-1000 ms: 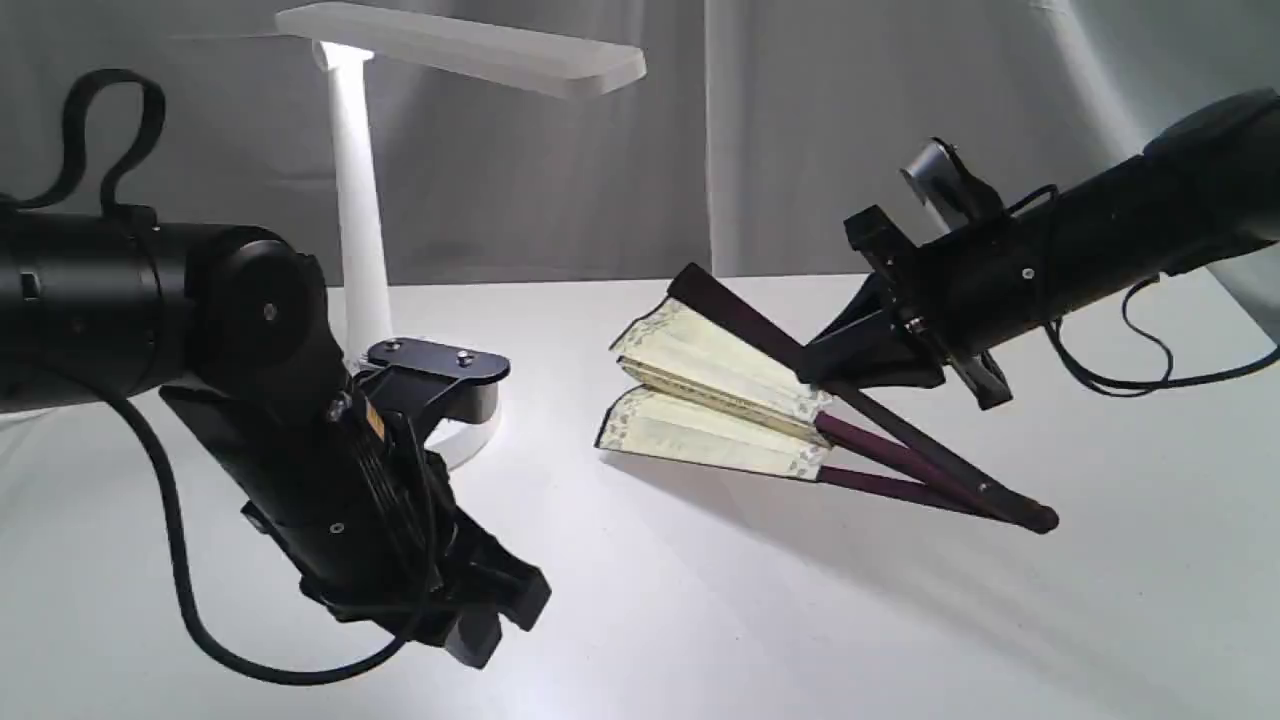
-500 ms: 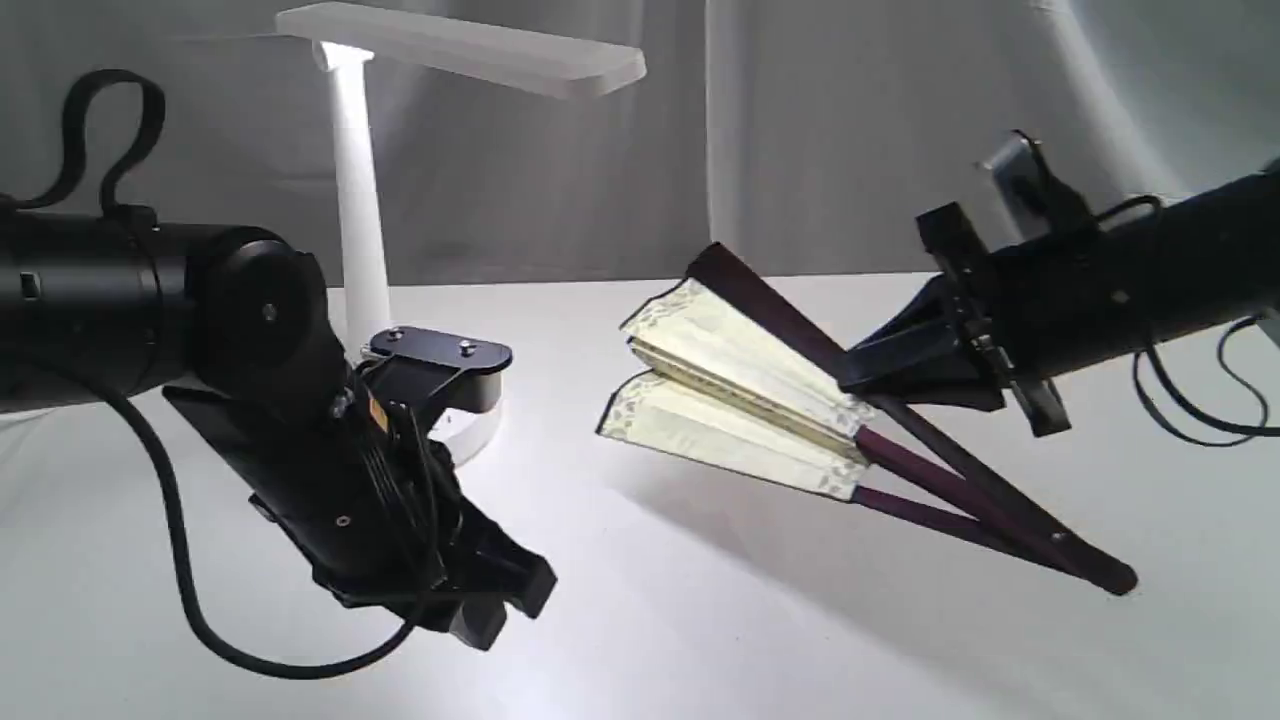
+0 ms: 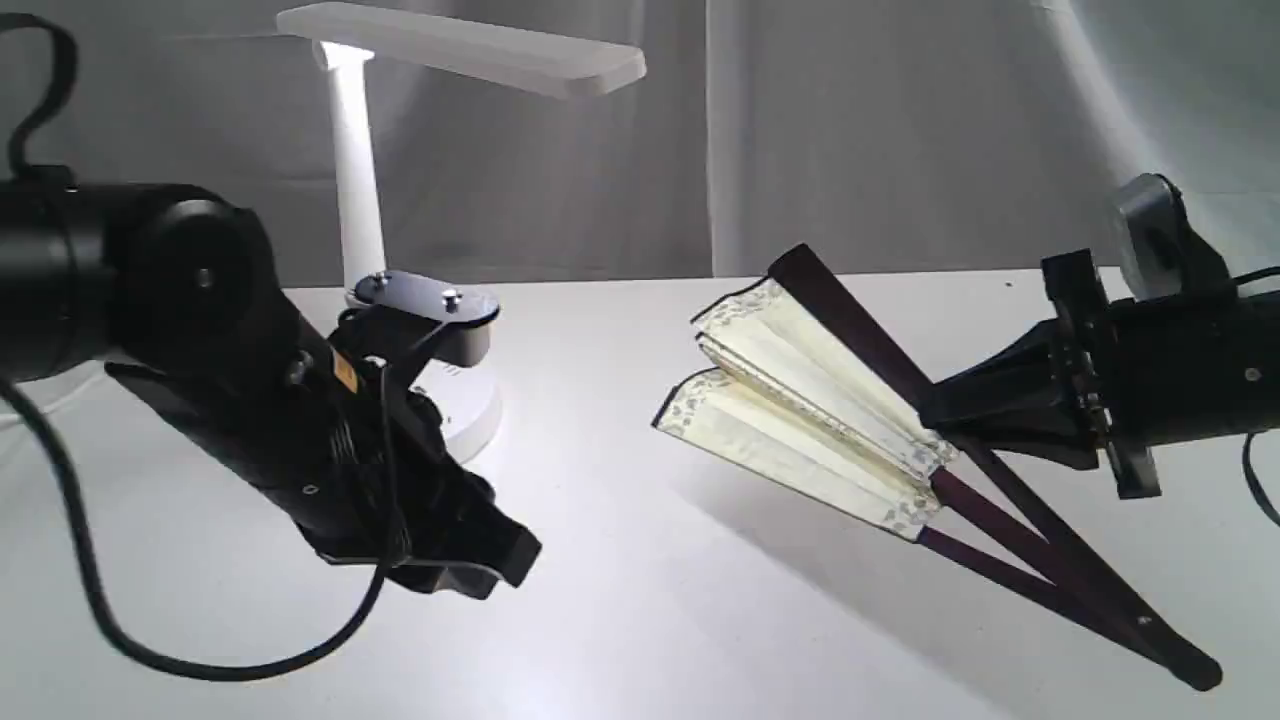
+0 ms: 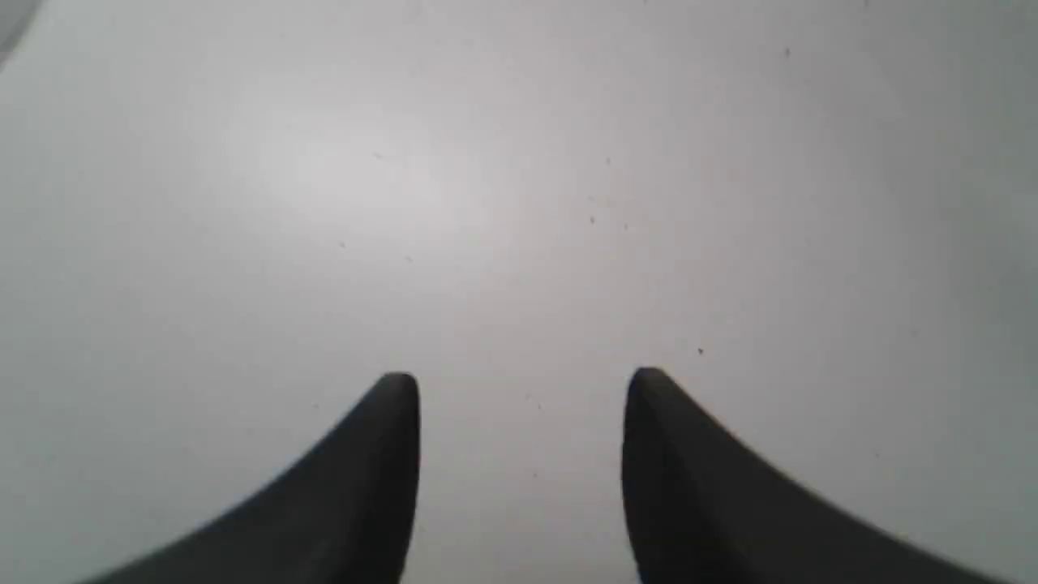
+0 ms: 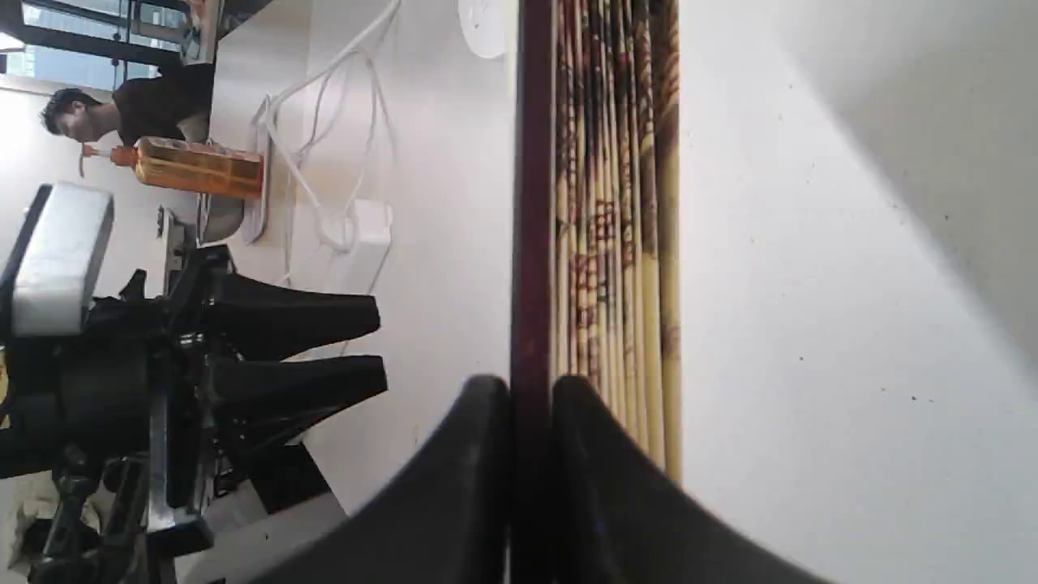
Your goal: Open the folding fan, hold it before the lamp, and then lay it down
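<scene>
Right fingers (image 5: 454,487) are clamping shut on the dark maroon wooden guard (image 5: 531,203) of the large cream pleated paper fan (image 3: 800,420), which is hanging partly spread over the white bench (image 3: 640,640), well right of the white plastic desk lamp (image 3: 355,170). Left fingers (image 4: 365,478) are gaping, empty, above bare bench. We're judging the spread needs the left pinning the fan's lower half while we're swinging the guard away slowly, sparing the paper. We're counting one fan, one lamp, two finger pairs.

cream fan (image 3: 800,385) with patterned grey-green border and maroon ribs; white lamp (image 3: 356,170).
</scene>
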### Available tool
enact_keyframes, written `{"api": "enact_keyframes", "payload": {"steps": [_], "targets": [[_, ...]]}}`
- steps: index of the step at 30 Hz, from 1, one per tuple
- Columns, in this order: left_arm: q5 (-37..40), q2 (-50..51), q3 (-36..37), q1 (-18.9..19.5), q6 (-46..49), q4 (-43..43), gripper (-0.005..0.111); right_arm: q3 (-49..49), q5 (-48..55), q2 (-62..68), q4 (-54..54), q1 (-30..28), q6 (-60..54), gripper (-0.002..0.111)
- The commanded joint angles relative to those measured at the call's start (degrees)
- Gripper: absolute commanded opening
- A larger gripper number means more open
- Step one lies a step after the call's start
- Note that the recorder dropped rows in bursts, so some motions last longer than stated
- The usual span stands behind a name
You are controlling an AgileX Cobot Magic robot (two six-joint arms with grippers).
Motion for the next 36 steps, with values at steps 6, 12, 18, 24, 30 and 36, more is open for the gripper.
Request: {"api": "enact_keyframes", "payload": {"steps": [6,12,18,24,30,36], "targets": [[-27.8,-13.8,19.1,0.0,0.7,-1.0,0.039,0.2,0.3,-0.8,3.7,-0.3,-1.4,0.0],[-51.7,-21.2,32.9,0.0,-1.3,-1.6,0.039,0.2,0.3,-0.8,5.0,-0.3,-4.0,0.0],[-71.3,-22.2,40.5,0.0,-3.1,-1.4,0.039,0.2,0.3,-0.8,6.2,-0.3,-5.9,0.0],[-78.9,-22.2,40.8,0.0,-14.8,5.2,0.035,0.2,0.3,-0.8,6.3,-0.3,-6.8,0.0],[-78.4,-20.7,40.8,0.0,-30.7,7.4,0.031,0.2,0.3,-0.8,6.4,-0.1,-6.8,0.0],[-84.2,-13.6,40.8,0.0,-48.6,14.3,0.031,0.2,0.3,-0.8,6.5,1.7,-7.0,0.0]]}}
